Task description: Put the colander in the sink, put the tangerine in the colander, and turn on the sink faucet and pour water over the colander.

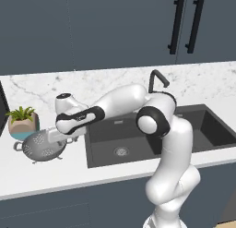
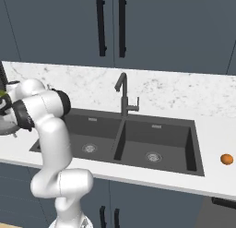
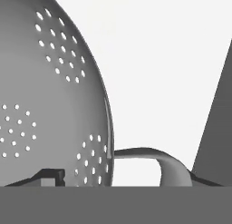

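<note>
The first step looks in hand: the colander (image 1: 42, 146) sits on the counter (image 1: 41, 176) left of the sink (image 1: 152, 130), the fingers (image 3: 50, 177) straddle its rim, how tightly I cannot tell, and next comes a firm grip and lift into the basin.

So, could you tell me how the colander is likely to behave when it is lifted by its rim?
The colander looks like rigid metal, so it probably won't flex. Its thin, hole-dotted wall suggests it is light for its size. Held at one edge, the round bowl may well tilt or swing, and its smooth, shiny surface could slip between the jaws; the loop handle might give a surer hold.
</note>
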Tool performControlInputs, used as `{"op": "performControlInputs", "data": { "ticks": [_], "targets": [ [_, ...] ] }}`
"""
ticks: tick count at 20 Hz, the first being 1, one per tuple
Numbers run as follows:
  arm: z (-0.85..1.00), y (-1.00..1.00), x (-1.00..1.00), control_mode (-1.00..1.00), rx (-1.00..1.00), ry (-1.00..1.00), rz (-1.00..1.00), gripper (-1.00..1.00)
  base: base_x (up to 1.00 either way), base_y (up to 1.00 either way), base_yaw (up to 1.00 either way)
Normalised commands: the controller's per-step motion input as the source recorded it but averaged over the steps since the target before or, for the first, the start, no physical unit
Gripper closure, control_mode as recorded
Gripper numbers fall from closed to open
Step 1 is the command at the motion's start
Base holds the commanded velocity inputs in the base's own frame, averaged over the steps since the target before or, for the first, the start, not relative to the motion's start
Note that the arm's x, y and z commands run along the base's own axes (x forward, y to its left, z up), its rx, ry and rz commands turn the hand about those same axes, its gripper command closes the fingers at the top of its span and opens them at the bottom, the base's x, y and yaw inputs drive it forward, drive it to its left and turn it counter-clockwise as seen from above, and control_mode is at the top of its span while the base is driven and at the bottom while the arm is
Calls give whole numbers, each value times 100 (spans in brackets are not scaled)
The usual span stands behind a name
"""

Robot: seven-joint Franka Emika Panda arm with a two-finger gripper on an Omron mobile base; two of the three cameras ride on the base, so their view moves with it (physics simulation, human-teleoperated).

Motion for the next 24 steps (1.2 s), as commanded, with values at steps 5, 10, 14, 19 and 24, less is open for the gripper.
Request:
{"op": "performControlInputs", "data": {
  "ticks": [5,10,14,19,24],
  "targets": [
    [0,-36,0,-100,16,-13,-1,100,0,0,0],
    [2,-54,0,-100,18,-1,-9,100,0,0,0],
    [12,-92,-11,-100,8,0,-5,100,0,0,0],
    [20,-93,-10,-100,3,3,-11,100,0,0,0],
    [4,-77,-11,-100,0,4,-30,100,0,0,0]
  ]
}}
